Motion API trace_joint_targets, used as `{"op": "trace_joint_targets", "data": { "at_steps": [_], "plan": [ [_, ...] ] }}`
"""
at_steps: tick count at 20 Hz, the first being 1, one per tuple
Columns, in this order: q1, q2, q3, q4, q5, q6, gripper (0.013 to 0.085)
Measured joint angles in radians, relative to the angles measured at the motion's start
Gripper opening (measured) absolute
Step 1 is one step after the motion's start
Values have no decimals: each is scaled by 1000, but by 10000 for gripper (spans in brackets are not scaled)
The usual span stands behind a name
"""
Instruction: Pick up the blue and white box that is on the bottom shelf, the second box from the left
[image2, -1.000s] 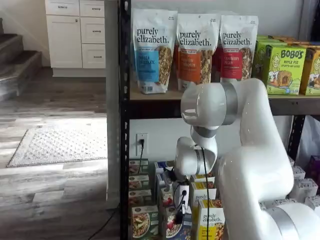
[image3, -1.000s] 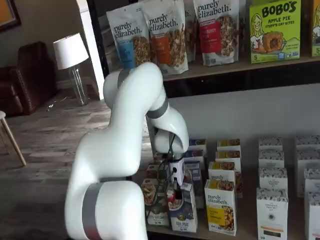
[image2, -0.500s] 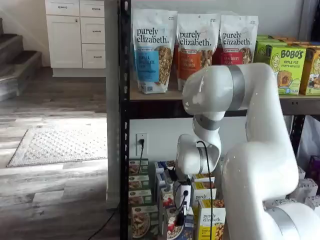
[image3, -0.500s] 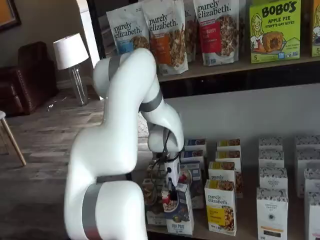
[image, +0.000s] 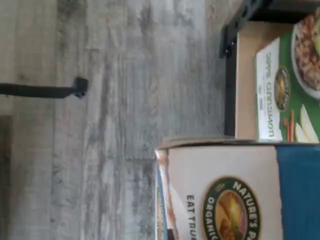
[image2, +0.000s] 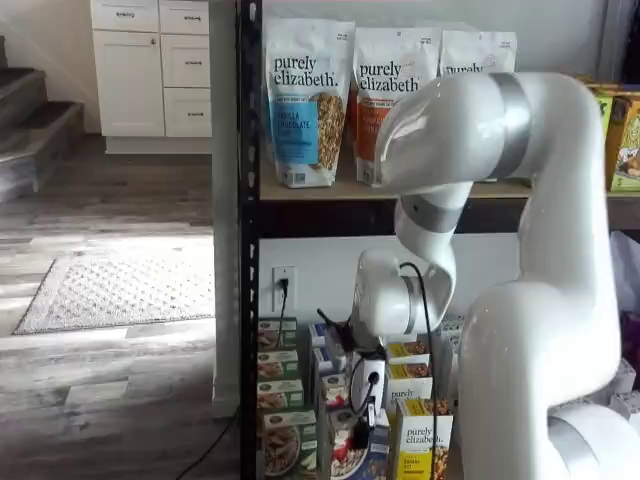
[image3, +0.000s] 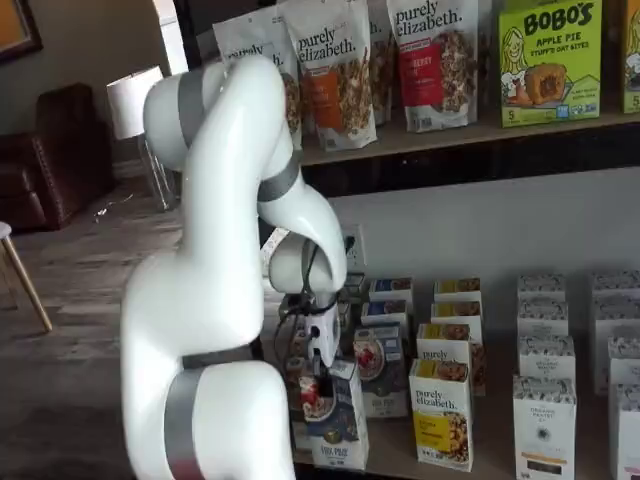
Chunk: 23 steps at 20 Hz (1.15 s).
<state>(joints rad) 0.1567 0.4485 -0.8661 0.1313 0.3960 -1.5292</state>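
Cardboard this thin will be light and fairly stiff, yet it would crease under a hard squeeze, so my hold belongs high on the small upright blue and white carton (image3: 335, 420), across its narrow top edge where the folded flaps give strength; the printed faces look smooth and could slip. My white-bodied claw with black fingers (image3: 322, 368) sits right at that top, and I judge it pressed together on the carton, though the fingertips are hard to make out against the cable. The carton hangs at the near left edge of the black metal-post bottom shelf (image3: 440, 470), tilted and out in front of its row, with the yellow-and-white "purely elizabeth" carton (image3: 441, 414) just to its right. Compared with a second ago, the carton has come forward and left, away from its neighbours, and my white arm (image3: 230, 250) has swung left and risen with it.
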Motion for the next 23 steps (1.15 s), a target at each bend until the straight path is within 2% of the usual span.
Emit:
{"op": "trace_joint_targets", "data": {
  "at_steps": [2, 8, 10, 16, 23],
  "plan": [
    [13, -67, 54, -13, 8, 26, 450],
    [50, -258, 176, -118, 60, 159, 450],
    [63, -324, 205, -135, 100, 189, 450],
    [97, -517, 260, -122, 251, 214, 450],
    [136, -670, 271, -126, 410, 258, 450]
  ]
}}
